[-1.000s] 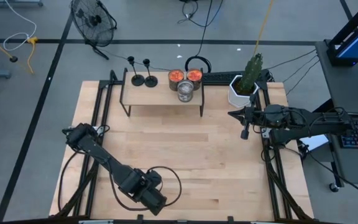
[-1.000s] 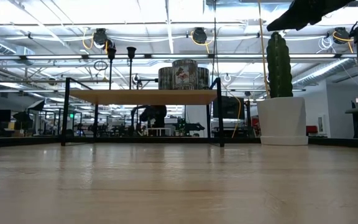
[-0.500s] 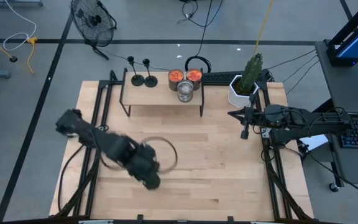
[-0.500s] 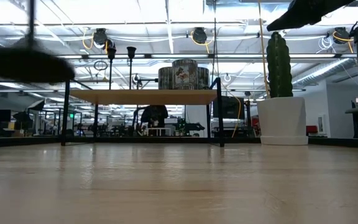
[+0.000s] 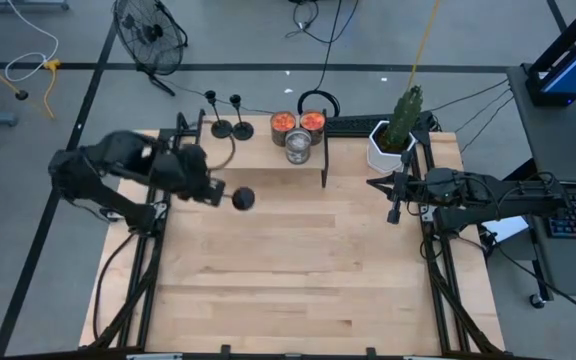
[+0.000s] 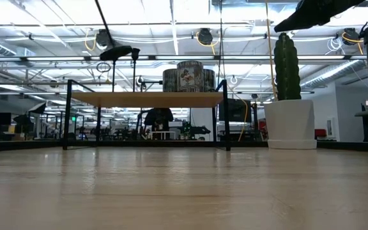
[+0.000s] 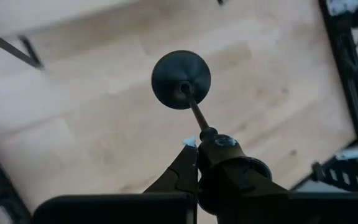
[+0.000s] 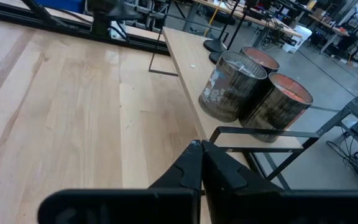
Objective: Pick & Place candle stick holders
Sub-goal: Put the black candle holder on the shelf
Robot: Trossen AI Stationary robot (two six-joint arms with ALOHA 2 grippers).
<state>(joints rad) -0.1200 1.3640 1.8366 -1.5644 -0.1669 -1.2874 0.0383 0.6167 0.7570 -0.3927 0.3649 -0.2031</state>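
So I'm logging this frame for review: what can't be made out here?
- Left claw, high view: blurred; its grip on the carried holder is clear only in the left wrist view.
- Shelf holders, low view: bases hidden by the shelf top.
- Right claw, low view: cut off by the top edge.

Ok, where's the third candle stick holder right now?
The left gripper holds the third candle stick holder by its cup, in the air over the table's left half, just in front of the small shelf where the other two holders stand.
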